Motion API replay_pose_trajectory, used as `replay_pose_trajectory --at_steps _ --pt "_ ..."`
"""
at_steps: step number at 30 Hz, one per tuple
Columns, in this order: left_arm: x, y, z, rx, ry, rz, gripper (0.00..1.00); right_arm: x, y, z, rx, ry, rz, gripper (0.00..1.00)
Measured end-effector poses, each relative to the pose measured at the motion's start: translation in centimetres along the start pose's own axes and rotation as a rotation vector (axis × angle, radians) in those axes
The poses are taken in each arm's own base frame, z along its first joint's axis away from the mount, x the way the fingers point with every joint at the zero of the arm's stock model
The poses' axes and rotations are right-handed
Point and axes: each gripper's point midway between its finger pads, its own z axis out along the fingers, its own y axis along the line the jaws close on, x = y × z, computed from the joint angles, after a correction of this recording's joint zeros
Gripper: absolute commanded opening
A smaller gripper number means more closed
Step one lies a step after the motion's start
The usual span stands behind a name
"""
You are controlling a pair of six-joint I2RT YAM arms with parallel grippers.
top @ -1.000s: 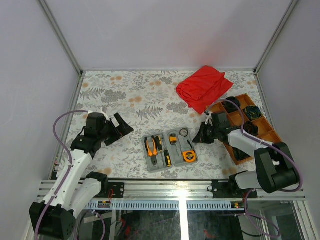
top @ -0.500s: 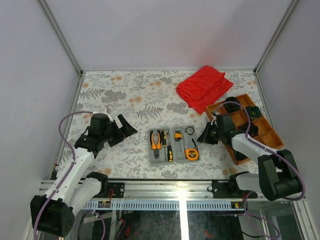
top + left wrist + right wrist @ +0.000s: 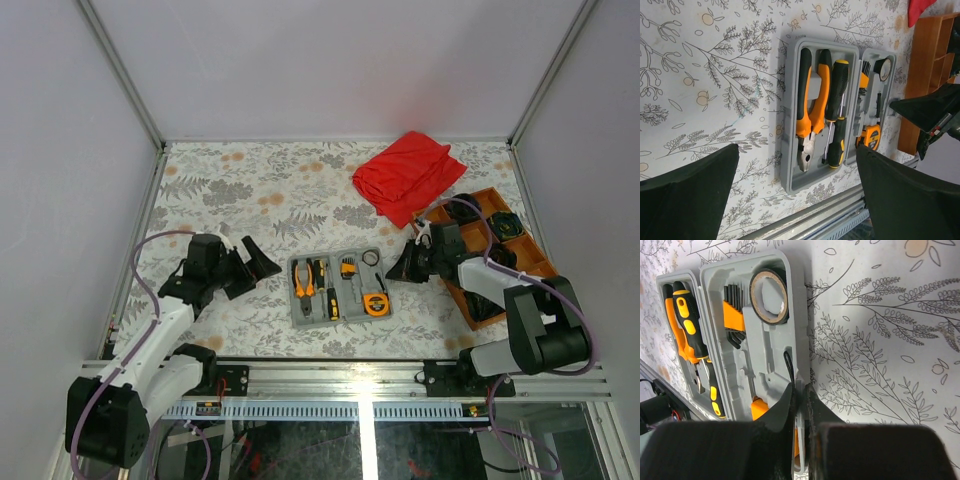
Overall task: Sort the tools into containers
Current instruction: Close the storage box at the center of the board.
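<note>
The grey case [image 3: 297, 312] lies open at the table's near middle as two joined trays. The left tray [image 3: 787, 150] holds orange-handled pliers [image 3: 810, 107] and two screwdrivers [image 3: 837, 87]. The right tray [image 3: 797, 315] holds a round orange tape measure [image 3: 869, 139], orange-held hex keys [image 3: 732, 315] and a black ring [image 3: 769, 296]. My right gripper [image 3: 799, 390] is shut on the right tray's outer rim, seen from above [image 3: 398, 272]. My left gripper [image 3: 797, 200] is open and empty, left of the case [image 3: 250, 268], its fingers wide apart.
A red cloth [image 3: 408, 172] lies at the back right. An orange-brown divided tray [image 3: 500, 260] with black round parts stands at the right, just behind my right arm. The table's metal front rail [image 3: 805, 225] runs close to the case's near end.
The case has slid left and turned a little, with my right gripper on its rim. My left arm has moved nearer and to the right, toward the case.
</note>
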Motion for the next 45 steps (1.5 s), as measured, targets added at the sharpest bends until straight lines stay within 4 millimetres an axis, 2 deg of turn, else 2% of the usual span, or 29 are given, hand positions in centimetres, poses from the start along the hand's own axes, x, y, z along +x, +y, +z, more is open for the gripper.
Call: replay_pose_trajectory --at_steps 12,23,29,33,45 --pt "-0.1 -0.2 1.3 0.018 0.011 -0.009 1.00 0.2 1.1 0.8 -0.056 0.017 -0.020 0.00" --pt "2.4 -0.1 3.1 0.053 0.071 -0.003 0.96 0.4 1.3 1.0 -0.072 0.024 -0.026 0.00" --pt "4.1 -0.6 4.7 0.065 0.128 0.018 0.86 0.4 1.3 1.1 -0.072 0.025 -0.030 0.00" --pt "5.0 -0.4 5.4 0.048 0.152 0.026 0.84 0.4 1.3 1.1 -0.074 0.027 -0.029 0.00" --pt "5.3 0.7 6.2 -0.032 0.111 0.064 0.83 0.5 1.4 1.1 -0.087 0.033 -0.041 0.00"
